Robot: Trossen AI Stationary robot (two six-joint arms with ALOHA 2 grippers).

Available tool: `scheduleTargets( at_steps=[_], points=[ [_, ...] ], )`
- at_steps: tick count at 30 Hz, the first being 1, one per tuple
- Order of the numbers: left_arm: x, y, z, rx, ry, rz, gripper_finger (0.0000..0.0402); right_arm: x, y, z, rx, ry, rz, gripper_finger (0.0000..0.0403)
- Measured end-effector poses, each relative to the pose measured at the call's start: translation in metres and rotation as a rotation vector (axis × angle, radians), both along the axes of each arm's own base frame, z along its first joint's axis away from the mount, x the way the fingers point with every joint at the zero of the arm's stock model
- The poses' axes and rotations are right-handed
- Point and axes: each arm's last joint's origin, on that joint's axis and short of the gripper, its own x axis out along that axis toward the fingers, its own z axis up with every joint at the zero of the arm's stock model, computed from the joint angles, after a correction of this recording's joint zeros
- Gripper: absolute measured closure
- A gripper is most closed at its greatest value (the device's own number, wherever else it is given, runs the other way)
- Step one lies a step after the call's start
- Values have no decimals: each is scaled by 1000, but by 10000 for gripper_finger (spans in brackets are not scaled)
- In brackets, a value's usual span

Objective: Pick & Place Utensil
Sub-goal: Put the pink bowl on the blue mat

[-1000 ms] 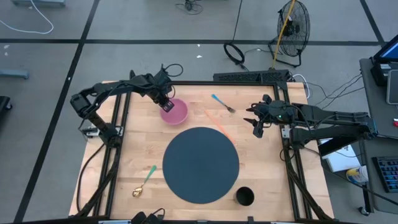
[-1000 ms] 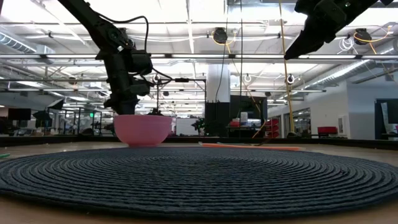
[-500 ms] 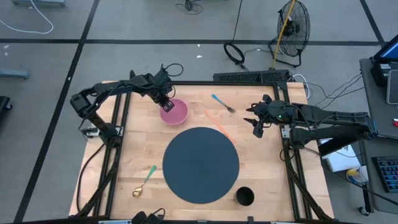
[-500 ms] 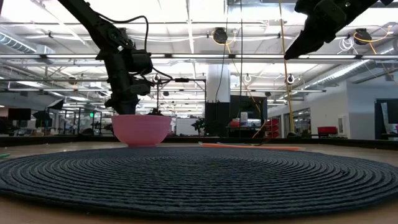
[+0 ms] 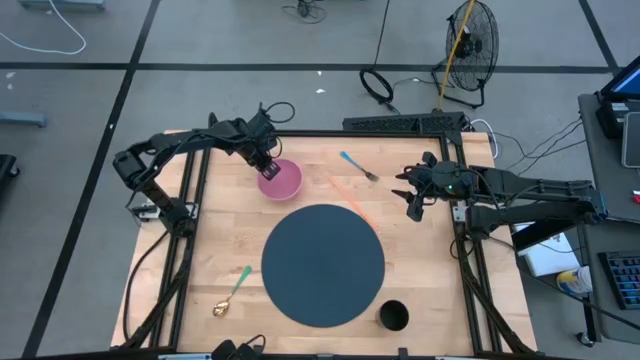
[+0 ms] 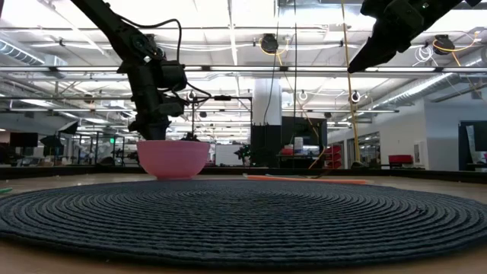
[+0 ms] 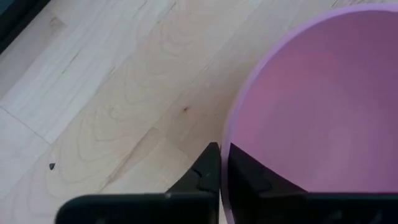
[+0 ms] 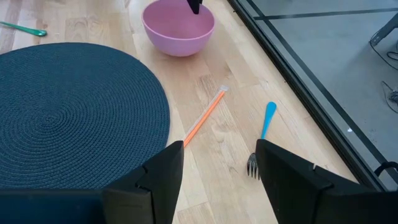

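Note:
The pink bowl stands on the wooden table toward its far left, and my left gripper is shut on the bowl's rim. A blue-handled fork and an orange straw lie flat on the wood, right of the bowl. My right gripper hangs open in the air by the table's right edge, above and to the right of the fork. In the low view it is high up. A green-handled gold spoon lies near the near left corner. My left gripper pinches the bowl's rim on its far-left side, one finger inside the bowl and one outside. The fingers come from above, pointing down. The bowl sits upright, its base level with the table.
A big dark round woven mat covers the table's middle. A black cup stands near the near edge, right of the mat. Bare wood lies between bowl, straw and fork. Black frame rails run along the table's sides.

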Motion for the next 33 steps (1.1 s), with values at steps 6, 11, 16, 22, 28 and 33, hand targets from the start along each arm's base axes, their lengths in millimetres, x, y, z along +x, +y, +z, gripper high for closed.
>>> scheduleTargets(
  at_steps=[6,11,16,22,28,33],
  points=[
    [0,0,0,0,1,0,381,0,0,0,0,0,0,204],
    [0,0,0,2,0,-10,394,0,0,0,0,0,0,204],
    [2,-2,0,5,2,-24,389,0,0,0,0,0,0,204],
    [3,-3,0,7,0,-29,393,0,0,0,0,0,0,204],
    [3,-3,0,7,0,-29,394,0,0,0,0,1,0,204],
    [3,-3,0,8,0,-30,396,0,0,0,0,1,0,204]
  ],
)
